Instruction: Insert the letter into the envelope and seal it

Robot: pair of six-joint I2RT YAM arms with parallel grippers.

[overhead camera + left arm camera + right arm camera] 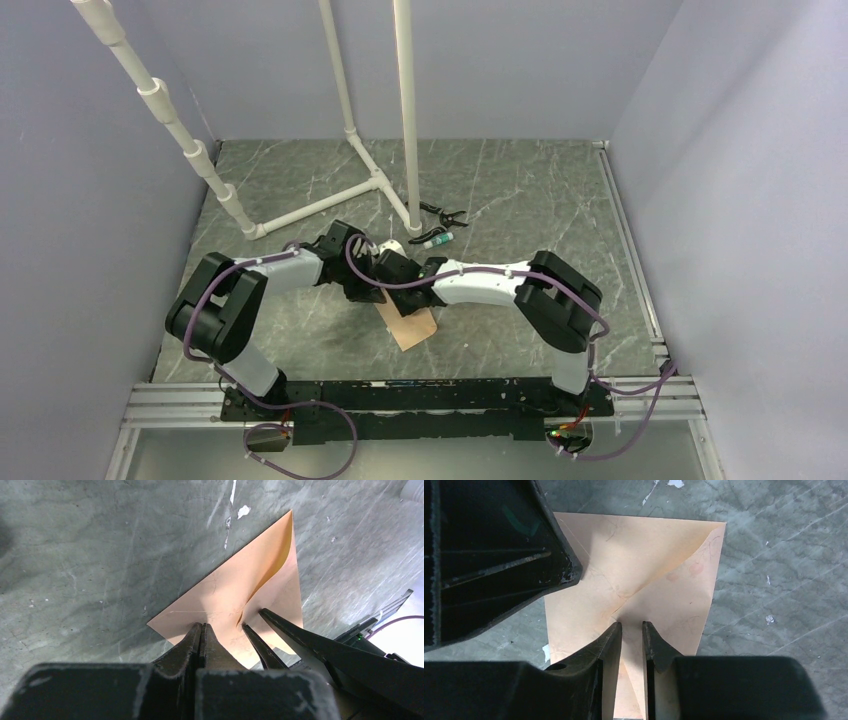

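Note:
The peach envelope (414, 326) lies flat on the grey marble table, between the two arms. In the right wrist view the envelope (664, 580) has its triangular flap folded over the body. The flap bulges up a little along one edge, and its tip lies just ahead of my fingertips. My right gripper (630, 625) is open by a narrow gap, directly over the flap tip. My left gripper (201, 626) is shut, its tips resting on the envelope (235, 585) near its edge. The right gripper's fingers (257, 642) stand beside it. The letter is not in view.
A white pipe frame (330, 205) stands on the table at the back left. Black pliers (445, 213) and a small green-capped tube (438, 239) lie just behind the grippers. A metal rail (630, 250) runs along the table's right edge.

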